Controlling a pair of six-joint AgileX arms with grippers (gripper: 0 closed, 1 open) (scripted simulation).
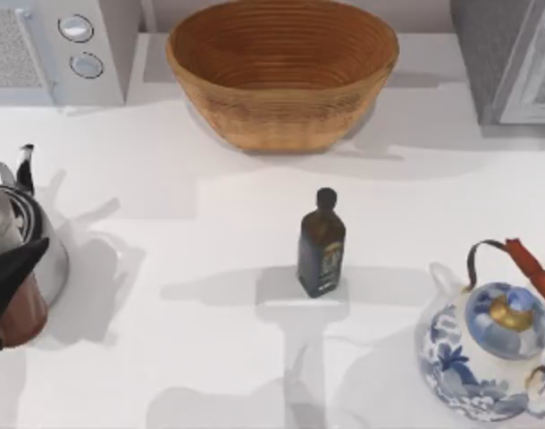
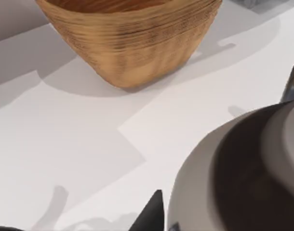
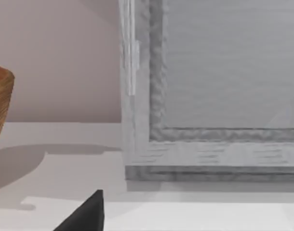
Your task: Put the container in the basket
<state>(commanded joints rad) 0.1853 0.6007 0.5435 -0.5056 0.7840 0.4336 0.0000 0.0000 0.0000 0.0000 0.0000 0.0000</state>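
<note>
judging by the layout, the left gripper [image 1: 9, 286] at the desk's left edge seemingly had its fingers clamped on the container [image 1: 20, 317], well apart from the empty basket [image 1: 281, 67], so delivery remained.

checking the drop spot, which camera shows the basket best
The top view: the whole basket shows, open mouth and rim included. The left wrist view gives its side wall close up; the right wrist view catches just an edge.

**Cut off and covered**

The left gripper [image 1: 0, 299] covers most of the container [image 1: 22, 315] at the top view's left edge. The basket [image 1: 281, 76] keeps its far rim. The teapot [image 1: 491, 344] runs off the right edge.
</note>
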